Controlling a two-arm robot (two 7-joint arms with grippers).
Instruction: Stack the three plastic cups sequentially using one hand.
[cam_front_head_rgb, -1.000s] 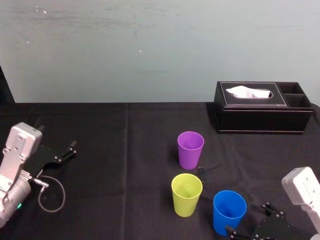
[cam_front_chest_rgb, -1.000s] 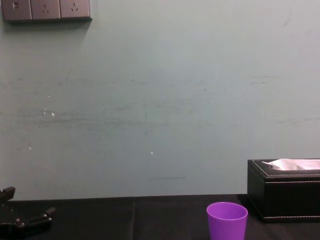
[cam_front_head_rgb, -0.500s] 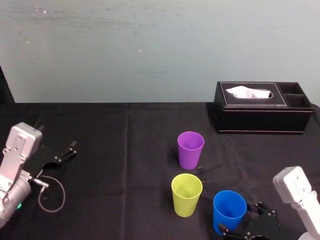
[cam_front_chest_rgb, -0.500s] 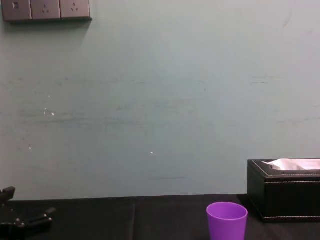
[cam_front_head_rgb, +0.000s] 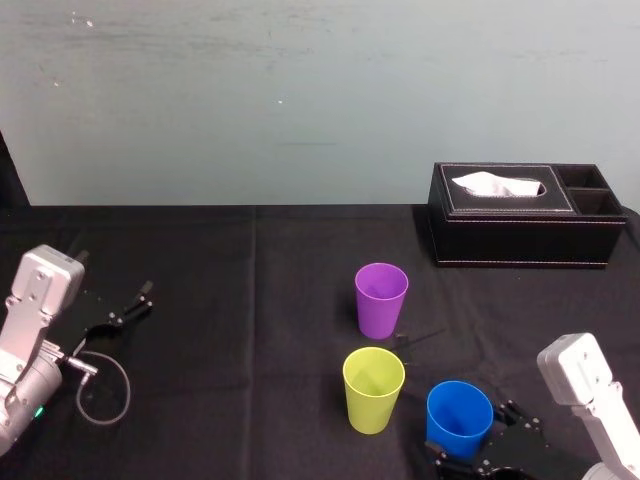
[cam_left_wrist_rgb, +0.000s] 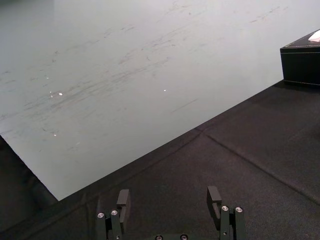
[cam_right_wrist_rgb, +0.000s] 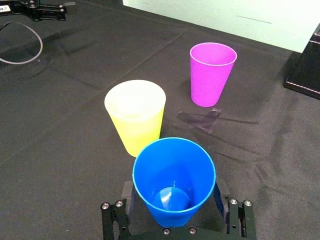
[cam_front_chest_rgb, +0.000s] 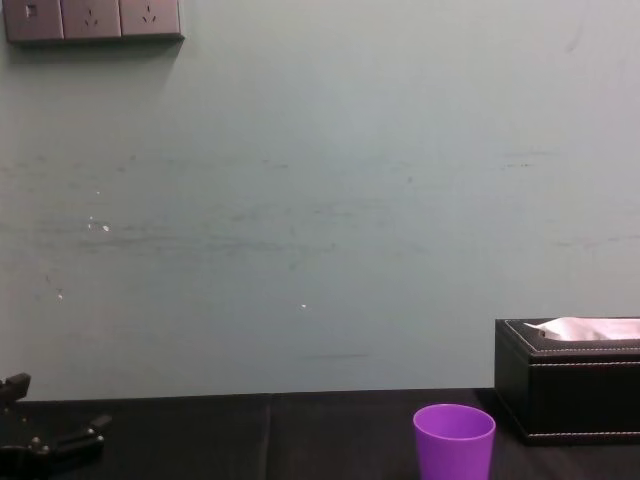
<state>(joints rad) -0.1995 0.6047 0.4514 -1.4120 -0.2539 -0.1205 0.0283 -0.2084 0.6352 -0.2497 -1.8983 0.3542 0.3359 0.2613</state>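
Around one blue cup (cam_right_wrist_rgb: 175, 167) of three, the right end effector (cam_right_wrist_rgb: 173, 190) stands open.

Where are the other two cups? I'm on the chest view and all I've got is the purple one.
Observer: In the head view, the yellow-green cup stands upright nearer the robot than the purple cup. The blue cup is to its right, nearer still.
Operator: Is the right gripper on anything?
Observer: In the right wrist view, the right gripper is open with a finger on each side of the blue cup's lower half. I cannot tell whether they touch it.
Operator: And the left?
Observer: The left gripper is open over the black tablecloth at the table's left side, with nothing between its fingers.
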